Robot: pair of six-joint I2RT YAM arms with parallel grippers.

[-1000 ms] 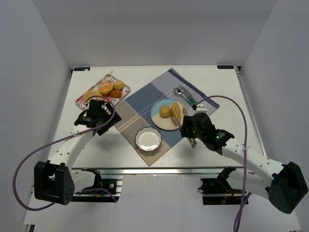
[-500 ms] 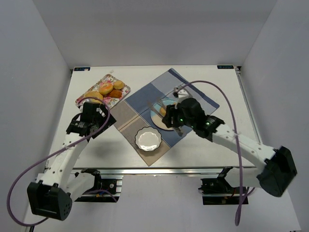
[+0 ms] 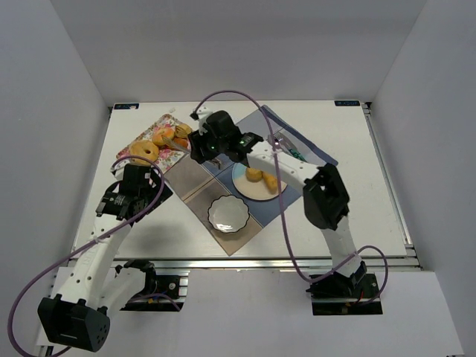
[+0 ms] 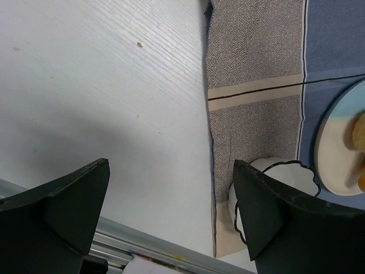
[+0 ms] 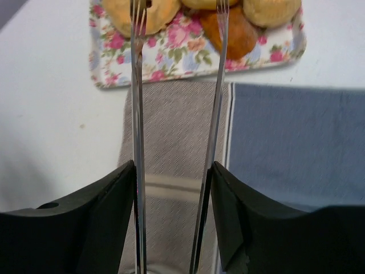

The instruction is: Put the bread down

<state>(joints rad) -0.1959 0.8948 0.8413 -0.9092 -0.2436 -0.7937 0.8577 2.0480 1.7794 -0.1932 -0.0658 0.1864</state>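
Observation:
Several pieces of bread lie on a floral tray at the back left; they show at the top of the right wrist view as bread on the tray. More bread rests on the blue plate. My right gripper is shut on metal tongs. The tongs' forked tips stand apart over the tray's bread, with nothing between them. My left gripper is open and empty above bare table, left of the cloth.
A patchwork cloth lies under the blue plate and a white scalloped bowl. A spoon lies on the cloth's far right. The table's near edge rail runs just below my left gripper.
My right arm has swung left from the blue plate to the floral tray, carrying the tongs. My left arm has drawn back from the tray toward the near edge.

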